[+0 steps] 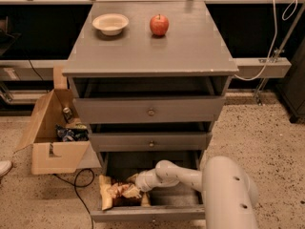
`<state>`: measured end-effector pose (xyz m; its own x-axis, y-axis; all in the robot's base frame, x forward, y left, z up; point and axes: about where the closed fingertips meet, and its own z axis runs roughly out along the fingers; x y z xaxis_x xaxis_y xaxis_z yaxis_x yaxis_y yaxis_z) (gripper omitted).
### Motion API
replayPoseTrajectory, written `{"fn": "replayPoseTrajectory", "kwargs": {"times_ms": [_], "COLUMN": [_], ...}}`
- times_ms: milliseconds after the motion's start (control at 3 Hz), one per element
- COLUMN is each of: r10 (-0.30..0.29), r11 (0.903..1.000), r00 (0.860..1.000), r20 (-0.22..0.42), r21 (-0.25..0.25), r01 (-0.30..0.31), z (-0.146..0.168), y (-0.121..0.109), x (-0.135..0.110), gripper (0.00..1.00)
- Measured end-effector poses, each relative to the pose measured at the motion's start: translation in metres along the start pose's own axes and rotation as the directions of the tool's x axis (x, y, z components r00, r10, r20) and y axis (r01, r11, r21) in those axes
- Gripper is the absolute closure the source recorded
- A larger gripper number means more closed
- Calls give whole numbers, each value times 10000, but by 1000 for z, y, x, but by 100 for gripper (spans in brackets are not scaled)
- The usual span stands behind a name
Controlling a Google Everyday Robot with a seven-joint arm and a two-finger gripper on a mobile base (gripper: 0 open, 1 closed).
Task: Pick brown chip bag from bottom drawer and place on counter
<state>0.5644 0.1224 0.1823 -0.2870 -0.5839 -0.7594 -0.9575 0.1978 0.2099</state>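
The brown chip bag (116,194) lies crumpled in the left part of the open bottom drawer (147,213), pale yellow end to the left. My gripper (135,188) reaches down into the drawer from the right on a white arm and sits right on the bag's right end, touching it. The counter (157,51) is the grey cabinet top above.
A white bowl (110,24) and a red apple (159,25) stand at the back of the counter. Two shallower drawers (150,111) are partly pulled out above the bottom one. An open cardboard box (52,132) with packets and a black cable lie on the floor at left.
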Motion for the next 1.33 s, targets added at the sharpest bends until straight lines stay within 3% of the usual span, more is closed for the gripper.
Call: {"fn": "replayPoseTrajectory", "kwargs": {"times_ms": [333,667,1000,1333], "r10": [140,144,-199,-844], "r11": [9997,9990,9986,9930], "r00": [9959,9662,8978,8235], "r20": [896,2575,4400,5611], "r21": [-215,-438,-348,-214], "r01": [-121,-33,392,1164], "z": [-11,-55,-132,-235], "y": [3,6,14,34], "x": [-7,-18,-30,-34], "gripper": [74,96,100,100]}}
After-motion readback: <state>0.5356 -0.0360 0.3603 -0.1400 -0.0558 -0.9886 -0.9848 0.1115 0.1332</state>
